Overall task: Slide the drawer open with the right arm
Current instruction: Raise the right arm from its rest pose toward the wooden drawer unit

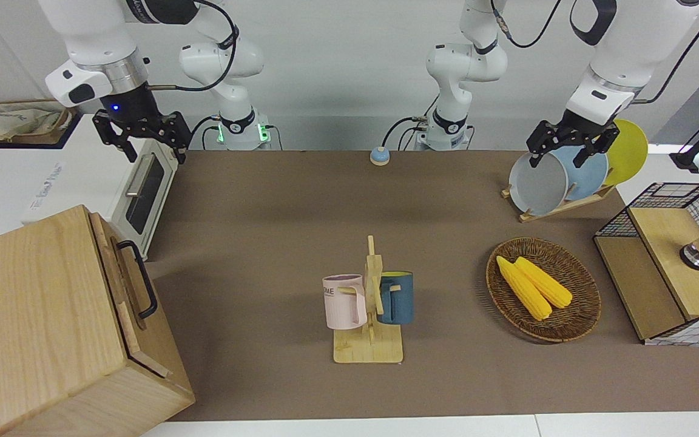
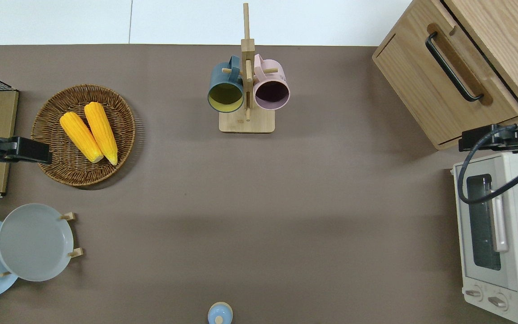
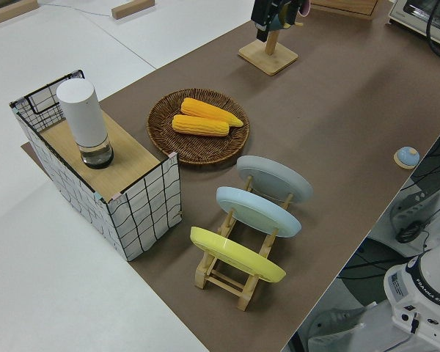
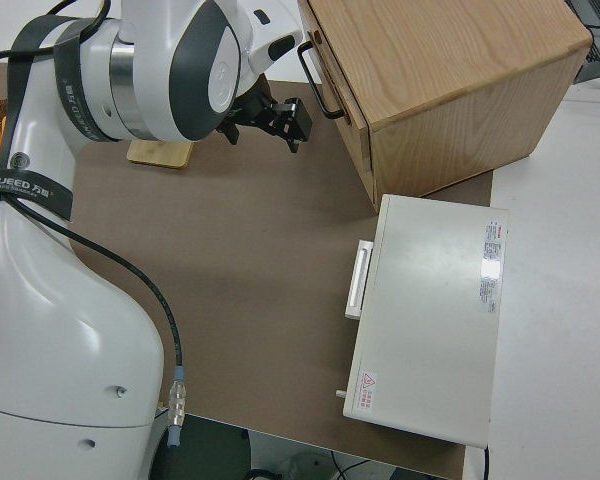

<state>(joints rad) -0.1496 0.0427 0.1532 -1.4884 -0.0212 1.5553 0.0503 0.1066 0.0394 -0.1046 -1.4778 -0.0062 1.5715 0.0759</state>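
Note:
The drawer [image 1: 113, 285] is the top front panel of the big light-wood cabinet [image 1: 34, 315] at the right arm's end of the table. It carries a black bar handle [image 1: 140, 279] and sits close against the cabinet. The drawer [image 2: 479, 67] and handle [image 2: 452, 67] also show in the overhead view, and the handle [image 4: 320, 85] in the right side view. My right gripper [image 1: 143, 138], blue light at its wrist, is open and empty in the air. In the overhead view it [image 2: 466, 140] is over the gap between cabinet and toaster oven, apart from the handle. My left arm [image 1: 568, 145] is parked, its gripper open.
A white toaster oven [image 2: 502, 234] stands beside the cabinet, nearer to the robots. A mug rack [image 2: 246, 90] with two mugs stands mid-table. A wicker basket [image 2: 52, 148] with corn, a plate rack [image 2: 34, 243] and a wire-mesh box [image 1: 671, 267] are at the left arm's end.

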